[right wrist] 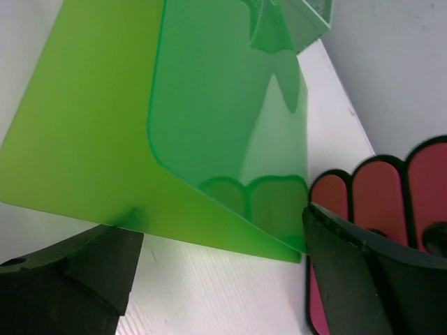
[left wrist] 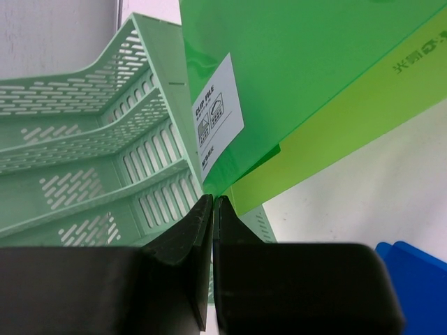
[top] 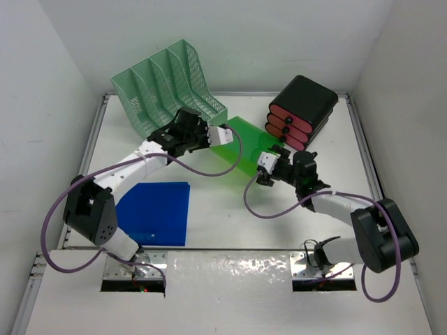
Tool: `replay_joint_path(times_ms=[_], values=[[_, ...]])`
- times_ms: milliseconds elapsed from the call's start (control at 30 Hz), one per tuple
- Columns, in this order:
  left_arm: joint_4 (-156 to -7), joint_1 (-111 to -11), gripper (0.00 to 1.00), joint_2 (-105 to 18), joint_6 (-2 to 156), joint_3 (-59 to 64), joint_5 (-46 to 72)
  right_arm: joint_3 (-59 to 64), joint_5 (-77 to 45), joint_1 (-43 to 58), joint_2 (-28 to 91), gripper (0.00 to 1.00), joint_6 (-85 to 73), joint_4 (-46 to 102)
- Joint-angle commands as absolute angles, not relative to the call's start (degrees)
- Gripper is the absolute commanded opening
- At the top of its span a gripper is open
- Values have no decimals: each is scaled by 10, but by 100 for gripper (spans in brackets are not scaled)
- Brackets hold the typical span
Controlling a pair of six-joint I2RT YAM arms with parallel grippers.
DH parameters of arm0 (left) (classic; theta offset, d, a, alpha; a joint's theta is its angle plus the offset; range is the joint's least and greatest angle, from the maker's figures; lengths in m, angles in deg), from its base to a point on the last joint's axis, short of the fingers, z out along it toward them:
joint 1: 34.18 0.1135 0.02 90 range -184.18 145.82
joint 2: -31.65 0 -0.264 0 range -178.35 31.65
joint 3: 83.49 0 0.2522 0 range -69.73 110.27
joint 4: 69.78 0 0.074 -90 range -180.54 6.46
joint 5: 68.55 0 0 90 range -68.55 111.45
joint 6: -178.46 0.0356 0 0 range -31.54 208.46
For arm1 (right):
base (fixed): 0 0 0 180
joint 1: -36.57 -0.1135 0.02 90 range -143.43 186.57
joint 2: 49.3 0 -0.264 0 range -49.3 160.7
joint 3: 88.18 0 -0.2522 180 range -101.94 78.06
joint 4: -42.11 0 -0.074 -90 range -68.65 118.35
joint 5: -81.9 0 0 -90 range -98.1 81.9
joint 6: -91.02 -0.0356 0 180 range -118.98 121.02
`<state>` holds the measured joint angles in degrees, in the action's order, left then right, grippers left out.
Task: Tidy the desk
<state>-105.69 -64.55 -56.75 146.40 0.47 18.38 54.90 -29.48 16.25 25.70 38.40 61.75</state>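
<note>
**Left gripper** (left wrist: 211, 199): fingers were clenched flat together. The lowest corner of the green clip file (left wrist: 300, 77) ran straight into their seam, so I read this as a pinch on that corner. That grip would explain why the file stood tilted instead of lying flat on the desk (top: 279, 223), which spread white beneath both tools. Beyond the fingertips and to their left sat the mint-green mesh file rack (left wrist: 91, 160), its slots open toward the file. I judged the file was meant for one of them.

**Right gripper** (right wrist: 222, 234): jaws were spread wide and held nothing. The file's lower edge hung in the air above the desk just ahead, between the fingers, where they could steady it. Past its right finger stood the black-and-red drawer box (right wrist: 391, 195).

**View notes:** only the left wrist view showed the white "CLIP FILE" label (left wrist: 218, 115). Only the top view showed the blue folder (top: 155, 213) whole, flat beside the left arm.
</note>
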Motion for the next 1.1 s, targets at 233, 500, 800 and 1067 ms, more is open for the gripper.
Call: replay_joint_path(times_ms=[233, 500, 800, 1067], values=[[-1050, -642, 0, -568, 1432, 38, 147, 513, -404, 163, 308, 22, 270, 752], [-1078, -643, 0, -543, 1361, 52, 140, 570, -389, 163, 265, 0, 199, 831], [-1123, -642, 92, -547, 1327, 146, 100, 595, -393, 163, 218, 0, 172, 848], [-1106, -643, 99, -566, 1295, 240, 132, 593, -362, 162, 248, 0, 152, 871]])
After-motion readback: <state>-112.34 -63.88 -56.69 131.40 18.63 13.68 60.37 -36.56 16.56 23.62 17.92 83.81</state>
